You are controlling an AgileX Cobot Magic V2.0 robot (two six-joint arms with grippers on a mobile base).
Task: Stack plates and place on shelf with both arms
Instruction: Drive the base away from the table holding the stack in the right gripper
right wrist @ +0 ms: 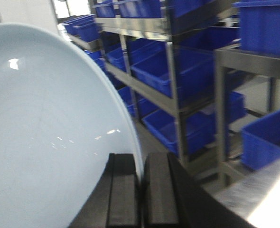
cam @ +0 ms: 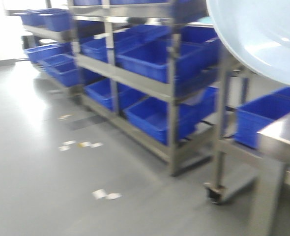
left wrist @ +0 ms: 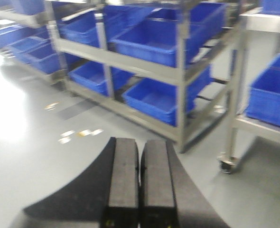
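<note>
One rim hold noted: the right gripper [right wrist: 140, 190] is clamped on the edge of the plate [right wrist: 50, 133], likely because the low lip gives the only purchase. The left gripper [left wrist: 140, 183] is seen pads together, nothing between. The plate is held aloft and tilted, near the steel surface [cam: 282, 135] and short of the shelf [cam: 172, 93]. It is pale bluish-white, glossy and faintly ringed. A second plate cannot be made out.

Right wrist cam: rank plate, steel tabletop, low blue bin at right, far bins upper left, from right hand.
1. Plate, left, rim pinched in the right hand.
2. Steel tabletop, lower right.
3. Low blue bin, right, behind the tabletop.
4. Far bins, upper left, at the back.
</note>
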